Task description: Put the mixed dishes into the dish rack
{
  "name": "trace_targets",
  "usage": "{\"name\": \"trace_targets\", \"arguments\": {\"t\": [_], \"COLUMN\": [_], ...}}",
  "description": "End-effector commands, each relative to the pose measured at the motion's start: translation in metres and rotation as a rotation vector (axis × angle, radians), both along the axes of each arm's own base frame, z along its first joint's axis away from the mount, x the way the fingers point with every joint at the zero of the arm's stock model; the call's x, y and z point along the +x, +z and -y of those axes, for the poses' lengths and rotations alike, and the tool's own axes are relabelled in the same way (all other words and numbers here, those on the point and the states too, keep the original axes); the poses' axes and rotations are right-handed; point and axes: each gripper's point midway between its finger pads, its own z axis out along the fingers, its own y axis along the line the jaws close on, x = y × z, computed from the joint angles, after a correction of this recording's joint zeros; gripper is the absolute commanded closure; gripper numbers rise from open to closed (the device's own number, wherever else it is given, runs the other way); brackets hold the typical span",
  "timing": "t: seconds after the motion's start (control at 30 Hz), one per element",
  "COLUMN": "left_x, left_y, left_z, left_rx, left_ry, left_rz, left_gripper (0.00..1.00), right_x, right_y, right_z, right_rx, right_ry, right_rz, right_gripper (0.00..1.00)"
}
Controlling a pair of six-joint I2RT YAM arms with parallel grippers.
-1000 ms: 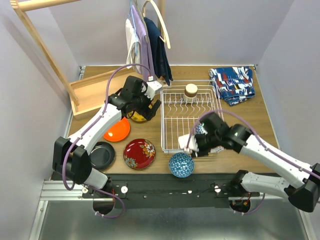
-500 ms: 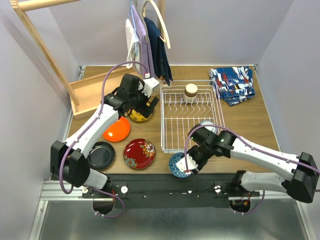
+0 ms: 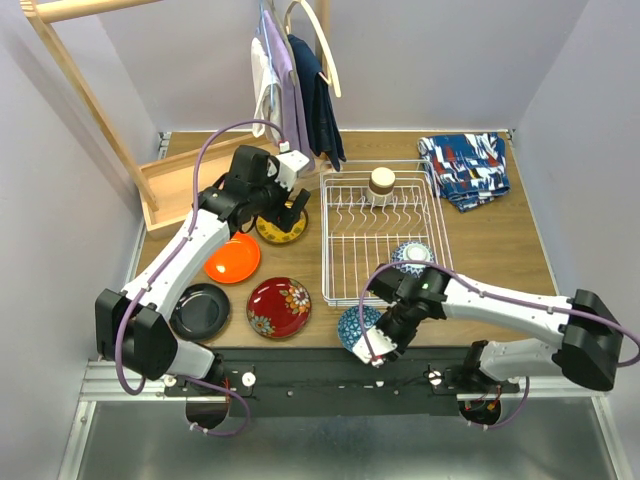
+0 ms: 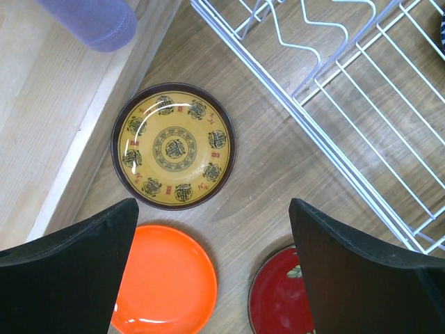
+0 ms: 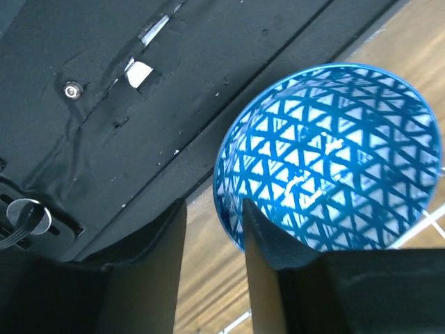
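Note:
The blue triangle-patterned bowl (image 3: 360,327) stands at the table's near edge, in front of the white wire dish rack (image 3: 340,262). My right gripper (image 3: 373,345) is closing at its near rim. In the right wrist view one finger (image 5: 278,240) is over the bowl (image 5: 334,153) and the other is outside it. My left gripper (image 3: 287,205) is open and empty above the yellow patterned plate (image 3: 279,230), which also shows in the left wrist view (image 4: 174,146). The orange plate (image 3: 233,262), red floral plate (image 3: 279,306) and black plate (image 3: 203,310) lie left of the rack. A patterned bowl (image 3: 412,254) and a cup (image 3: 382,182) are in the rack.
A blue-red patterned cloth (image 3: 463,168) lies at the back right. A wooden frame (image 3: 170,190) stands at the back left, and clothes (image 3: 295,90) hang above the rack's far-left corner. The black base rail (image 5: 104,83) runs just below the blue bowl.
My right gripper has left the rack, where the patterned bowl now rests, and moved down to the blue bowl's near rim. My left gripper has shifted back and left over the yellow plate.

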Motion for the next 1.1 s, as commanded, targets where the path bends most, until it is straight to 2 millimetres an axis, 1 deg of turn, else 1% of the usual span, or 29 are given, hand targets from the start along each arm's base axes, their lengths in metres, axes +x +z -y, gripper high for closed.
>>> {"name": "trace_targets", "arguments": {"t": [0.0, 0.07, 0.1, 0.13, 0.17, 0.2, 0.23, 0.27, 0.3, 0.33, 0.37, 0.4, 0.43, 0.47, 0.5, 0.53, 0.57, 0.63, 0.67, 0.7, 0.77, 0.8, 0.83, 0.87, 0.9, 0.97, 1.0, 1.03, 1.07], "left_x": [-0.004, -0.004, -0.004, -0.005, -0.004, -0.004, -0.004, -0.003, -0.002, -0.001, 0.0, 0.002, 0.003, 0.004, 0.005, 0.006, 0.007, 0.006, 0.006, 0.003, 0.001, 0.0, -0.001, -0.002, -0.002, -0.003, -0.003, -0.003, 0.0], "left_y": [0.001, 0.001, 0.0, 0.001, 0.0, -0.001, -0.001, 0.0, 0.001, 0.001, 0.0, 0.005, 0.005, 0.006, 0.009, 0.01, 0.011, 0.01, 0.009, 0.008, 0.005, 0.003, 0.003, 0.002, 0.002, 0.001, 0.001, 0.0, -0.003], "left_z": [-0.007, -0.009, -0.01, -0.01, -0.009, -0.01, -0.01, -0.009, -0.009, -0.009, -0.008, -0.007, -0.005, -0.003, -0.002, -0.001, 0.001, 0.003, 0.004, 0.007, 0.009, 0.01, 0.01, 0.01, 0.01, 0.008, 0.007, 0.006, 0.005], "left_rx": [0.008, 0.009, 0.01, 0.009, 0.009, 0.008, 0.007, 0.004, 0.006, 0.007, 0.009, 0.006, 0.003, -0.005, -0.01, -0.018, -0.028, -0.042, -0.053, -0.062, -0.073, -0.076, -0.081, -0.081, -0.081, -0.073, -0.073, -0.077, -0.081], "left_ry": [0.017, 0.019, 0.022, 0.021, 0.021, 0.021, 0.022, 0.02, 0.015, 0.013, 0.011, 0.005, 0.003, -0.006, -0.008, -0.006, -0.007, -0.009, -0.006, -0.018, -0.024, -0.026, -0.029, -0.028, -0.025, -0.018, -0.014, 0.006, 0.035], "left_rz": [-0.009, -0.008, -0.009, -0.01, -0.01, -0.012, -0.011, -0.005, -0.002, 0.0, -0.003, 0.011, 0.007, 0.009, 0.015, 0.015, 0.018, 0.013, 0.008, -0.002, -0.015, -0.024, -0.028, -0.031, -0.03, -0.033, -0.035, -0.041, -0.051], "left_gripper": [0.02, 0.02, 0.02, 0.02, 0.02, 0.02, 0.02, 0.02, 0.02, 0.02, 0.02, 0.01, 0.02, 0.02, 0.02, 0.02, 0.02, 0.02, 0.02, 0.02, 0.02, 0.02, 0.02, 0.02, 0.02, 0.02, 0.02, 0.02, 0.02], "right_x": [0.0, 0.002, 0.003, 0.003, 0.004, 0.003, 0.001, 0.0, -0.008, -0.007, -0.011, -0.024, -0.023, -0.028, -0.032, -0.032, -0.028, -0.026, -0.025, -0.019, -0.011, 0.005, 0.008, 0.011, 0.016, 0.021, 0.027, 0.036, 0.044], "right_y": [-0.012, -0.014, -0.013, -0.012, -0.007, 0.001, 0.008, 0.018, 0.03, 0.054, 0.067, 0.08, 0.107, 0.117, 0.13, 0.144, 0.165, 0.179, 0.191, 0.197, 0.203, 0.209, 0.209, 0.211, 0.208, 0.199, 0.198, 0.186, 0.182], "right_z": [-0.01, -0.01, -0.011, -0.012, -0.012, -0.013, -0.013, -0.013, -0.004, -0.011, -0.009, 0.004, -0.001, 0.002, 0.003, -0.001, -0.007, -0.013, -0.019, -0.028, -0.042, -0.059, -0.063, -0.067, -0.075, -0.077, -0.075, -0.076, -0.076], "right_rx": [0.005, 0.0, 0.001, 0.004, 0.018, 0.026, 0.036, 0.053, 0.047, 0.091, 0.103, 0.082, 0.127, 0.129, 0.132, 0.171, 0.23, 0.26, 0.29, 0.322, 0.335, 0.39, 0.385, 0.404, 0.436, 0.439, 0.455, 0.467, 0.484], "right_ry": [0.022, 0.025, 0.022, 0.019, 0.015, 0.018, 0.022, 0.027, 0.047, 0.058, 0.064, 0.076, 0.087, 0.1, 0.062, 0.047, 0.043, 0.028, 0.019, -0.004, -0.146, -0.216, -0.307, -0.332, -0.354, -0.415, -0.446, -0.487, -0.517], "right_rz": [-0.005, -0.001, 0.003, 0.004, 0.013, 0.01, 0.009, 0.011, -0.011, 0.002, -0.006, -0.05, -0.034, -0.046, -0.074, -0.064, -0.031, -0.028, -0.023, -0.014, -0.057, -0.029, -0.072, -0.078, -0.08, -0.099, -0.076, -0.071, -0.06], "right_gripper": [0.62, 0.68, 0.76, 0.8, 0.85, 0.95, 0.98, 0.99, 0.99, 0.99, 0.99, 0.99, 0.99, 0.99, 0.99, 0.99, 0.99, 0.99, 0.99, 0.99, 0.99, 0.99, 0.99, 0.99, 0.99, 0.99, 0.99, 0.99, 0.99]}}
